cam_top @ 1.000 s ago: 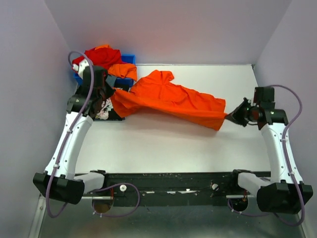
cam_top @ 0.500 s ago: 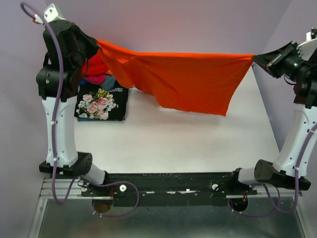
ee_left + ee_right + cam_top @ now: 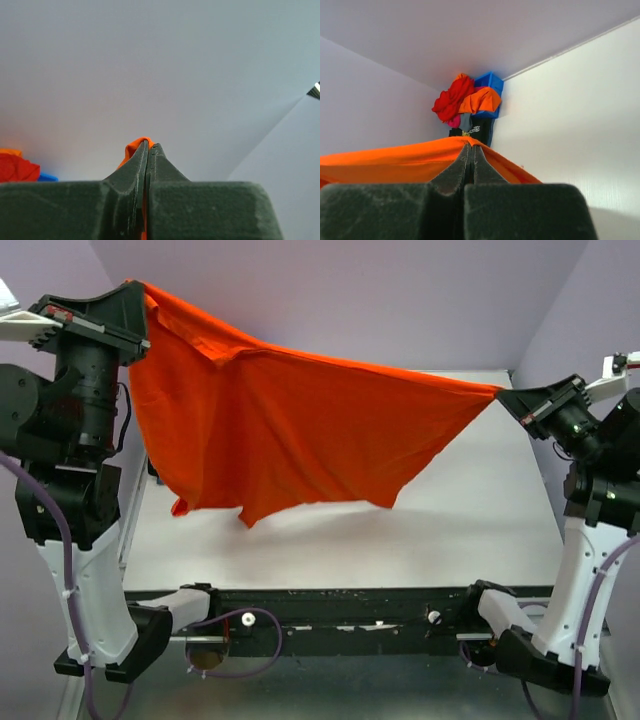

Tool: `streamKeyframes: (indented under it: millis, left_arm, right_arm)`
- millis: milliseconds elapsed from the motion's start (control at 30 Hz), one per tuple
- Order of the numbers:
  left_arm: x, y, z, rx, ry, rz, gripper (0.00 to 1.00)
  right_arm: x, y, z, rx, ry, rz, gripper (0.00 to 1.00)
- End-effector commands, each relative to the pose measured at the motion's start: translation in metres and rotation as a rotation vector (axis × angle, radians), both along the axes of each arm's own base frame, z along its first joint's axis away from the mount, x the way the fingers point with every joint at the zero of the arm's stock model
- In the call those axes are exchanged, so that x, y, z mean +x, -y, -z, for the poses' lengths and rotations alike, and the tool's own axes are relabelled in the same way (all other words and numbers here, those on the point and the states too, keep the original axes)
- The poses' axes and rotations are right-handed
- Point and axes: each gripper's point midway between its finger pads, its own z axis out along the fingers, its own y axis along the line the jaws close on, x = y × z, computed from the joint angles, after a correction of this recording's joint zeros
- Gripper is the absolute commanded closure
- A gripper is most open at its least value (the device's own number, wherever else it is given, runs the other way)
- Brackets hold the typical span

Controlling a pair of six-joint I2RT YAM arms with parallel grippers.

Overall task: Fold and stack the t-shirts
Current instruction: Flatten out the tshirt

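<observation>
At the left, the left gripper (image 3: 149, 147) is clenched on one corner of the plain bright orange cloth t-shirt (image 3: 280, 430), holding it high. The shirt hangs spread in the air above the white table (image 3: 460, 530). Its long axis runs left to right and slopes down toward the right, and its loose lower edge droops in uneven folds. At the right, the right gripper (image 3: 471, 146) pinches the opposite corner, jaws pressed together on the fabric.
</observation>
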Motion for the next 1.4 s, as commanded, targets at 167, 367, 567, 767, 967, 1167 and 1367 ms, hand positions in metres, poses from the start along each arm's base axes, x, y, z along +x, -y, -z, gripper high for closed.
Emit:
streamKeyframes:
  millis: [167,367,567,767,967,1167,1367]
  left_arm:
    - [0.084,0.025,0.129,-0.023,-0.243,0.092,0.98]
    - [0.065,0.01,0.096,0.024,-0.193,0.012,0.98]
    - [0.01,0.012,0.056,0.048,-0.068,0.058,1.0]
    - [-0.042,0.007,0.064,0.038,-0.007,0.063,1.0]
    - [-0.031,0.015,0.035,0.045,0.008,0.098,1.0]
    - [0.06,0.026,0.041,0.026,-0.091,0.106,1.0]
    - [0.17,0.047,0.096,0.005,-0.214,0.149,1.0]
  right_arm:
    - [0.035,0.022,-0.065,-0.054,0.141,0.062,0.99]
    - [0.011,0.019,-0.109,-0.122,0.262,0.099,0.99]
    - [-0.023,0.012,-0.093,-0.156,0.266,0.126,0.99]
    - [-0.085,0.014,-0.09,-0.24,0.355,0.278,0.99]
    - [-0.099,0.018,-0.09,-0.24,0.365,0.336,0.99]
    - [-0.023,0.038,-0.058,-0.151,0.192,0.29,0.99]
    - [0.071,0.061,-0.02,-0.066,0.033,0.228,0.99]
